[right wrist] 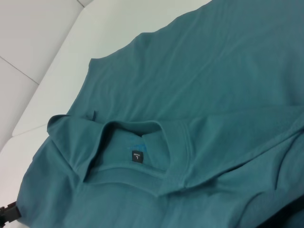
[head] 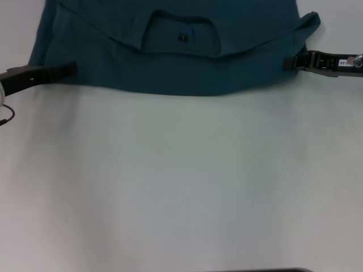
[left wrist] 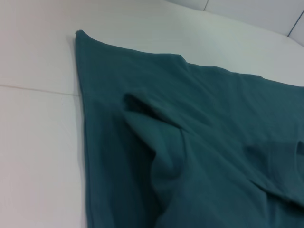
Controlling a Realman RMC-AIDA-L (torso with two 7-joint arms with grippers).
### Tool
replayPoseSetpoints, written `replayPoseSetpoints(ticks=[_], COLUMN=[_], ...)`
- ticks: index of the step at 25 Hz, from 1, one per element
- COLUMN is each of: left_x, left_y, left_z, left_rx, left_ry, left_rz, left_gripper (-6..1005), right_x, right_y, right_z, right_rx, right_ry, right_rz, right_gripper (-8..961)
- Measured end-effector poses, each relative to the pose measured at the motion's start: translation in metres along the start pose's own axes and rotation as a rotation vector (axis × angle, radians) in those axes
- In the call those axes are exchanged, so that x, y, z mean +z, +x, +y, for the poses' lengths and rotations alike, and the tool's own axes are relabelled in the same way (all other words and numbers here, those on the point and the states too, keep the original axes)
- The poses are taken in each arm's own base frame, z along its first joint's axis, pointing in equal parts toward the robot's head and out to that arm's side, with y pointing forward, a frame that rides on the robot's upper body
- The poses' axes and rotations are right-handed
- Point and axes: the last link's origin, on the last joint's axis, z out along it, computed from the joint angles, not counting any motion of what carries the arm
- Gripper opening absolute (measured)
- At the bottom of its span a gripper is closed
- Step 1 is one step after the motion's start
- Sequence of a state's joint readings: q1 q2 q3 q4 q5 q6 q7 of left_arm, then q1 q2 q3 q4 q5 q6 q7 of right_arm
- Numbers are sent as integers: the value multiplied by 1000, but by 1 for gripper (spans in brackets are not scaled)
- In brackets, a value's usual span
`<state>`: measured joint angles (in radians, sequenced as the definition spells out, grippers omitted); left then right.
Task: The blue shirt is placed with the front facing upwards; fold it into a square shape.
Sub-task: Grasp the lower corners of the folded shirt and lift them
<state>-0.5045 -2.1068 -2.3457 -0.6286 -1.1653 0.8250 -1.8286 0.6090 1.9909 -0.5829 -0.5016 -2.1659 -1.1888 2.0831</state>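
Folding barely begun: the dark teal-blue cotton shirt (head: 170, 56) lies across the frame's top, collar (head: 181, 35) folded nearest.
Left gripper (head: 67, 68) and right gripper (head: 290, 62) sit at its lower corners; the right clamps cloth; whether the left does I cannot tell. Squaring remains.

Left gripper (head: 67, 68): black, thin cable behind. Right gripper (head: 290, 62): black, white label, silver screw.
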Motion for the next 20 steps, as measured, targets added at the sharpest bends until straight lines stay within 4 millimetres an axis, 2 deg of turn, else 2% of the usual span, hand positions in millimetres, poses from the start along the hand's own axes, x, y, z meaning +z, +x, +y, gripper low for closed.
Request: replayPoseSetpoints(ticks=[11, 18, 20], left_x=[0, 0, 0], left_y=[-2, -5, -5], left_z=[7, 1, 0], left_rx=[9, 3, 1], left_ry=[-41, 2, 5], left_rz=[-13, -23, -23], left_gripper=[889, 879, 679], right_x=[0, 0, 0], right_y=[1, 2, 2], right_z=[1, 1, 1], right_rx=[1, 3, 3], right_ry=[-5, -7, -7], right_rz=[3, 3, 3], right_gripper=[41, 41, 41])
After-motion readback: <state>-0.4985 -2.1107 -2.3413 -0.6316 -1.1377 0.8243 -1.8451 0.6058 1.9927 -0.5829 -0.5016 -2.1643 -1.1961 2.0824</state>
